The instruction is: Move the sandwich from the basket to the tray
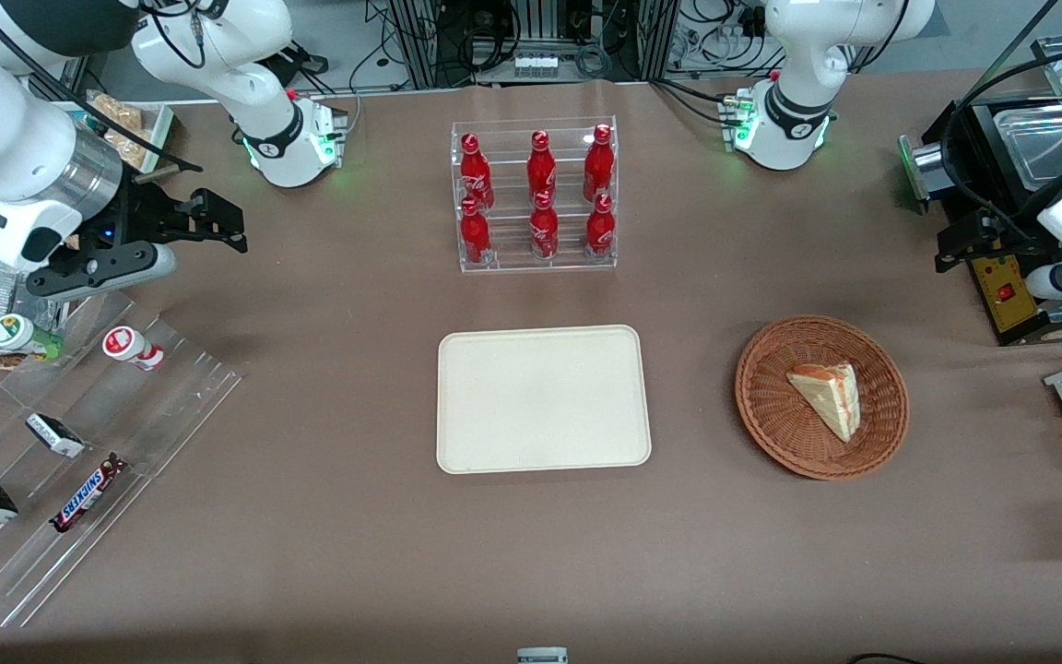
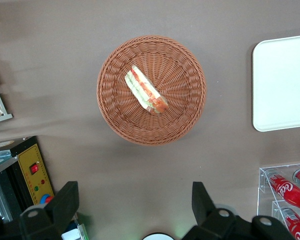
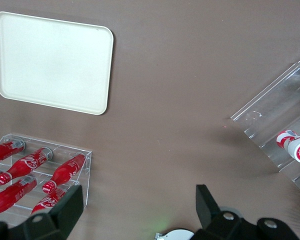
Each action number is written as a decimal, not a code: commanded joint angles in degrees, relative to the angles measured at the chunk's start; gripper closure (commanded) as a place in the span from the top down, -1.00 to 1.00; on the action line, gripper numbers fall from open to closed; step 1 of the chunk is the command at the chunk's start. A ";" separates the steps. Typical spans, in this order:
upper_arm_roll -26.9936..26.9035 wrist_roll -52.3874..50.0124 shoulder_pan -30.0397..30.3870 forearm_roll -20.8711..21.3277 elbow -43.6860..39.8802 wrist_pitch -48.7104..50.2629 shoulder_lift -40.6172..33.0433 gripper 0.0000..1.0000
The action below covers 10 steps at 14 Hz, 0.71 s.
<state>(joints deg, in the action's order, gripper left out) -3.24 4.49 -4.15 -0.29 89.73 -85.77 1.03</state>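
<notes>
Front view: sandwich [image 1: 828, 397] lying flat inside the basket [image 1: 761, 406], pale bread face up, orange-red cut edge turned toward the working arm's end of the surface [image 1: 310, 516]. Seen in the left wrist view as a wedge [image 2: 146, 90] resting across the middle of the woven basket [image 2: 115, 115], with red and green filling layers showing along one long side. Basket sitting in the middle band of the front frame, toward the working arm's end, beside the tray [image 1: 545, 398] and clearly apart from it. Tray bare, cream-beige, at the centre of the frame, nearer the camera than the clear rack of red bottles [image 1: 536, 194] in the upper middle. Left hand [image 1: 960, 244] hanging above the surface, farther from the camera than the basket, just in front of a black appliance [image 1: 1001, 184], touching neither basket nor sandwich. Fingers [image 2: 65, 200] spread wide apart in the left wrist view, nothing between them, the hand [image 2: 135, 202] held high over bare brown surface near the basket rim.
</notes>
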 commanded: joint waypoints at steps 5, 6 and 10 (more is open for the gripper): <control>-0.10 -0.80 -0.42 0.11 -0.08 0.78 -0.06 1.00; -0.10 -0.80 -0.42 0.11 -0.08 0.87 -0.06 1.00; -0.19 -0.89 -0.24 0.11 0.53 1.13 0.03 1.00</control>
<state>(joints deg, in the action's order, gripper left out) -3.24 4.48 -4.15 -0.29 89.86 -85.60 1.07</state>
